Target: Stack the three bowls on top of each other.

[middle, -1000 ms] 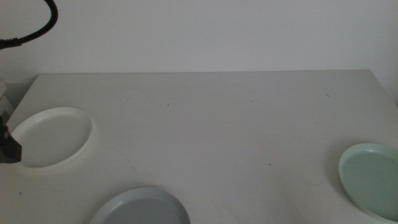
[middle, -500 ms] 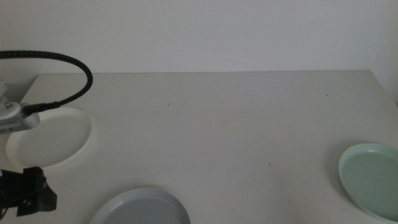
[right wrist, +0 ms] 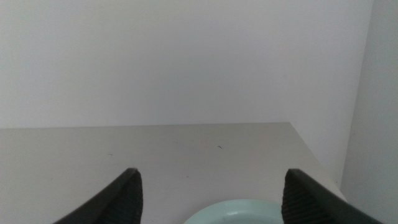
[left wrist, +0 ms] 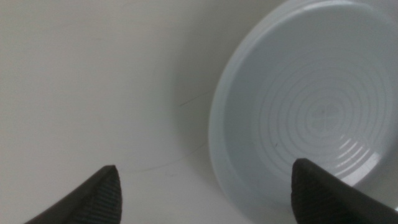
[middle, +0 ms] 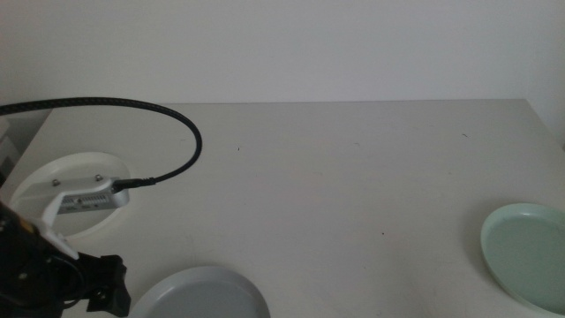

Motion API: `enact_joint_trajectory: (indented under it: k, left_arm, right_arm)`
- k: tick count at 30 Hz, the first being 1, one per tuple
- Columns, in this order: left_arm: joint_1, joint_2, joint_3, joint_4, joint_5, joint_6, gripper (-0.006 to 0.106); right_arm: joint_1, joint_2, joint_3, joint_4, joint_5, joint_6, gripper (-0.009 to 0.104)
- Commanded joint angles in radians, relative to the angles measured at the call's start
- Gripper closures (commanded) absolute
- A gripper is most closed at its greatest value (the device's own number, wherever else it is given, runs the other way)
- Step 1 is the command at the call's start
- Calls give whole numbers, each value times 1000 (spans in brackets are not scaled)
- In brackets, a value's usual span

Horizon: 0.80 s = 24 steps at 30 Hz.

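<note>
The left pincer (left wrist: pixel 205 186) hangs with its 2 dark jaws spread wide above the near left part of the worktop (middle: pixel 335 168), gripping nothing. Between and beyond the jaws, the left wrist view shows the grey-blue bowl (left wrist: pixel 311 106) resting flat on the worktop, its rim lying partly inside the gap. From the middle view, the left arm (middle: pixel 53 265) reaches in from the left side, its black cable (middle: pixel 168 119) arching over the surface, and the grey-blue bowl (middle: pixel 201 294) sits just beside it at the near edge. The cream-white bowl (middle: pixel 75 172) lies farther back on the left, partly covered by the arm.

The right pincer (right wrist: pixel 208 193) waits, its jaws also spread and empty, above the near right side, with the mint green bowl (right wrist: pixel 249 213) just below it. That mint green bowl (middle: pixel 525 252) sits at the right edge, well apart from the other 2.
</note>
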Motion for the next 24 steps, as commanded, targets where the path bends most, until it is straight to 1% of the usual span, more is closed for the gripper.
enact_joint_trajectory:
  k: [1,6,12,14,22,23,24]
  left_arm:
    - [-56,28,-22,7,-57,-40,-5]
    - [-127,120,-22,25,-135,-56,-5]
    - [-164,233,-22,21,-206,-56,-4]
    - [-169,269,-22,21,-214,-56,-3]
    - [-169,342,-22,13,-216,-52,13]
    - [-169,345,-22,13,-216,-51,15]
    - [-169,346,-22,13,-217,-51,21]
  right_arm:
    - [-8,-27,-8,-10,-79,-6,38]
    - [-8,-27,-8,-10,-79,-6,38]
    - [-8,-27,-8,-10,-79,-6,38]
    - [-8,-27,-8,-10,-79,-6,38]
    - [-8,-27,-8,-10,-79,-6,38]
    - [-8,-27,-8,-10,-79,-6,38]
    - [-8,-27,-8,-10,-79,-6,38]
